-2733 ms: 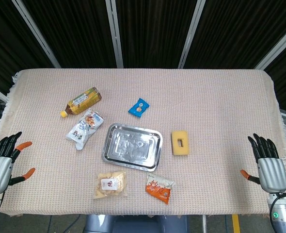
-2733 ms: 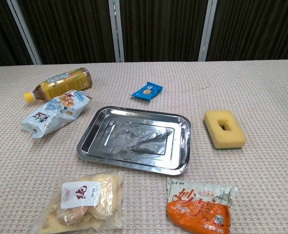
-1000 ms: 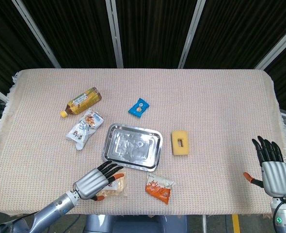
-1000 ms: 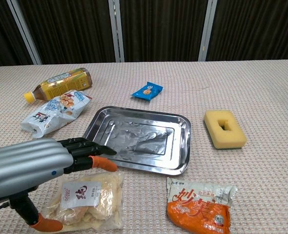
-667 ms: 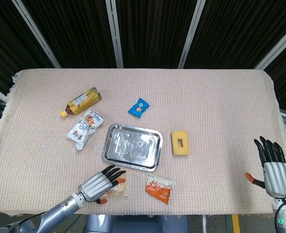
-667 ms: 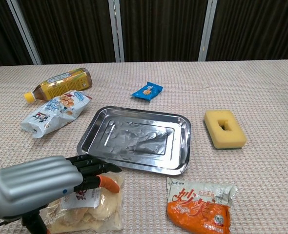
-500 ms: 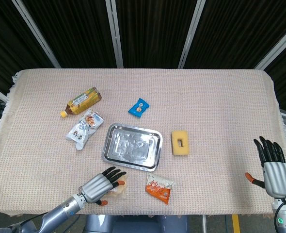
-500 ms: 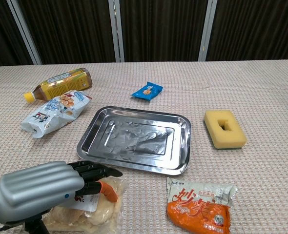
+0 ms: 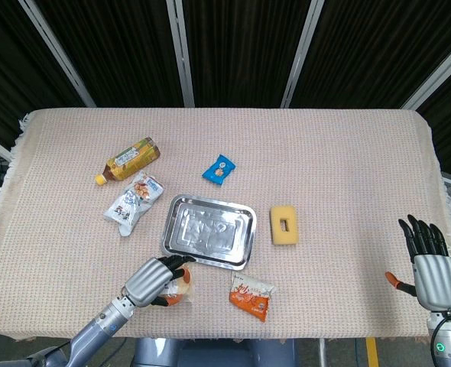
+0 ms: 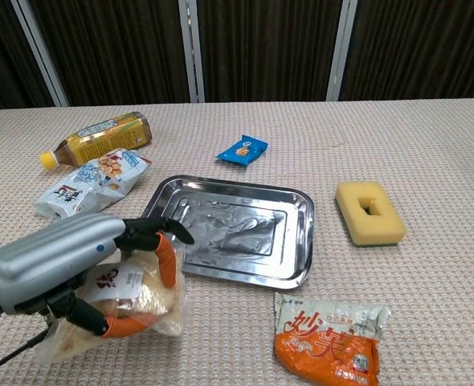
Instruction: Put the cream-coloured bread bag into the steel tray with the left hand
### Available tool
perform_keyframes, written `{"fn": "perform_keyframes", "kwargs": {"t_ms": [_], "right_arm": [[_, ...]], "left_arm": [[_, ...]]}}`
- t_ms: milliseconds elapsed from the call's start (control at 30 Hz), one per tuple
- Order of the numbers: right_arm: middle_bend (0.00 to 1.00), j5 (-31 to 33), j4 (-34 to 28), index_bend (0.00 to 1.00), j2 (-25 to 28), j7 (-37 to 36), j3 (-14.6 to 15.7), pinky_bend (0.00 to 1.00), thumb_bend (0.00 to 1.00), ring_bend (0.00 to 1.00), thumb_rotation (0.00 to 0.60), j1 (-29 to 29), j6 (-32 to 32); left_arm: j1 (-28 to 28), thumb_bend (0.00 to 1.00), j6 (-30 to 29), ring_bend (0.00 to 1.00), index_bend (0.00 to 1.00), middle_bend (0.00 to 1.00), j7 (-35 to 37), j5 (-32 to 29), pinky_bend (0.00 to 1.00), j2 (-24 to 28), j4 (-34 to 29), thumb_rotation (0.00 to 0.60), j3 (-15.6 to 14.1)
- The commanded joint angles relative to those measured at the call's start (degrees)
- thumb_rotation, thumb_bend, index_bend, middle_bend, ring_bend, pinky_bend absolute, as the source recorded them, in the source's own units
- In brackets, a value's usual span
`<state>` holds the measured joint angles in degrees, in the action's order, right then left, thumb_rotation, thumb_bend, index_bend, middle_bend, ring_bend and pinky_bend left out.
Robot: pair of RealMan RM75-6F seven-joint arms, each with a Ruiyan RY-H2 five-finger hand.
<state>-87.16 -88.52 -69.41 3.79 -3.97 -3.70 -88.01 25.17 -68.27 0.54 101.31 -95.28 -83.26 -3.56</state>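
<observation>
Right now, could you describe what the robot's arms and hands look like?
Both hands have a ribbed silver-grey metal back, black fingers and orange tips on the thumb. The left hand carries a small blue dot on its shell and sits on a slim grey forearm. The right hand has a green light on its wrist and a thin black cable.

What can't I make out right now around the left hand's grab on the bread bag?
- Bread bag: partly covered by the left hand in both views; its contact with the table is unclear.
- Steel tray: near-left corner hidden behind the fingers, chest view.
- Right hand: outside the chest view.
</observation>
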Motion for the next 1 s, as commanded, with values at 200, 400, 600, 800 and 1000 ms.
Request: {"fn": "perform_keyframes", "kwargs": {"t_ms": [200,400,600,800,1000], "right_arm": [[0.0,0.0,-0.3,0.01,0.08,0.37,-0.14,0.0,0.0,0.0,0.6,-0.25,0.33],[0.0,0.13,-0.29,0.01,-0.01,0.46,-0.14,0.0,0.0,0.0,0.6,-0.41,0.75],[0.0,0.01,-0.44,0.01,-0.06,0.71,-0.18,0.0,0.0,0.0,0.6,-0.54,0.82],[0.0,0.32,-0.53,0.01,-0.03,0.94,-0.18,0.0,0.0,0.0,0.6,-0.38,0.81],[0.0,0.51,-0.57,0.01,0.02,1.07,-0.17,0.0,0.0,0.0,0.6,-0.23,0.76]], "left_arm": [[1.01,0.44,-4.39,0.23,0.64,0.17,3.0,-0.87,0.53,2.57,0.33,0.6,4.95],[4.18,0.44,-0.72,0.23,0.64,0.17,2.16,-6.16,0.53,3.4,0.88,0.6,10.28],[9.2,0.44,6.4,0.22,0.61,0.16,-1.27,-11.45,0.53,1.85,3.28,0.6,14.52],[13.55,0.17,11.49,0.05,0.34,0.03,-5.36,-14.94,0.21,-0.89,4.86,0.6,16.52],[15.6,0.0,13.78,0.0,0.01,0.0,-8.55,-17.06,0.0,-1.43,1.3,0.6,16.76]]}}
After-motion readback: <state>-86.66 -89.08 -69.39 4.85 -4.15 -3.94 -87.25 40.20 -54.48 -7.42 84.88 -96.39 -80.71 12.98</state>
